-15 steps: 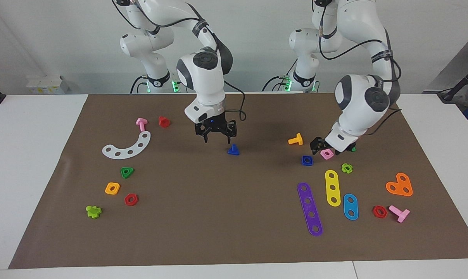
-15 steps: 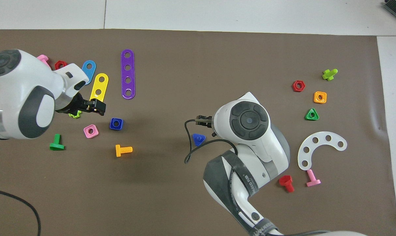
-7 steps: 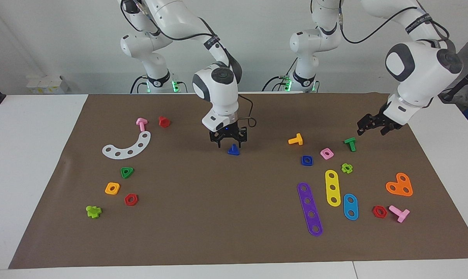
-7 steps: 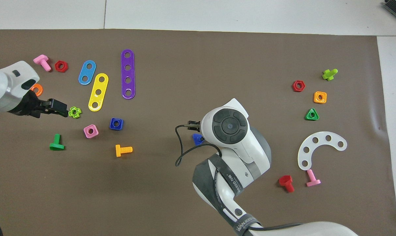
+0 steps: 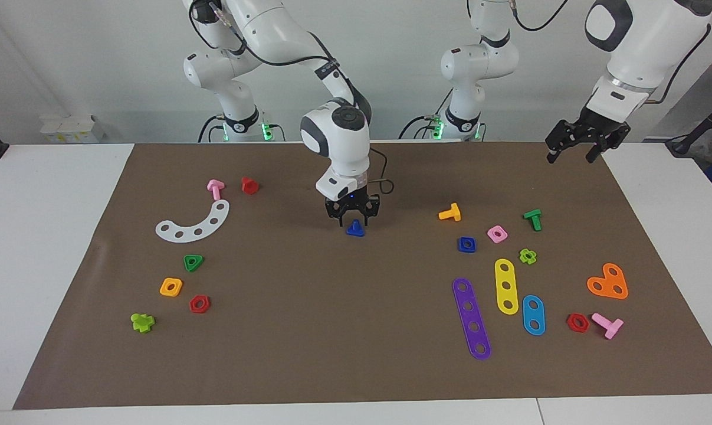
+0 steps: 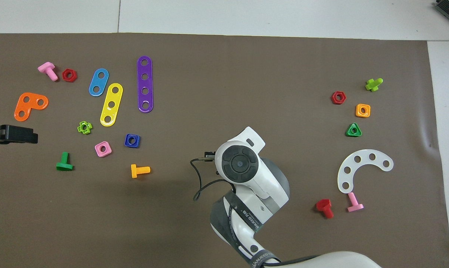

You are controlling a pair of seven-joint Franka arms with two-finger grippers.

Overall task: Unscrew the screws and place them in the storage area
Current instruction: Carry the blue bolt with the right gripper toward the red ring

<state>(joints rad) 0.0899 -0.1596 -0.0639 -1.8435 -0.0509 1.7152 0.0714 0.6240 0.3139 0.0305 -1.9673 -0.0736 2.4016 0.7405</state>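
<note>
The dark-blue triangular-head bolt (image 5: 355,228) stands on the brown mat (image 5: 344,330) near the middle of the worktop, shank up, directly under the right hand (image 5: 353,219). That hand hangs low over it with its fingertips spread to either side of the shank, not clenched on it as far as the facing view shows; from overhead the wrist hides the bolt altogether. The step in hand looks like the pick-up of the freed bolt. Next, I judge, the right hand needs to settle a touch lower, close squarely on the shank or head, lift, and carry it toward the right arm's end of the mat, to the bare patch by the white curved strip (image 5: 194,223), green triangle nut (image 5: 193,262), orange square nut (image 5: 171,287) and red hexagon nut (image 5: 199,304). The left hand (image 5: 587,141) waits released and empty, raised over the mat's edge at the left arm's end, well apart from the bolt
</note>
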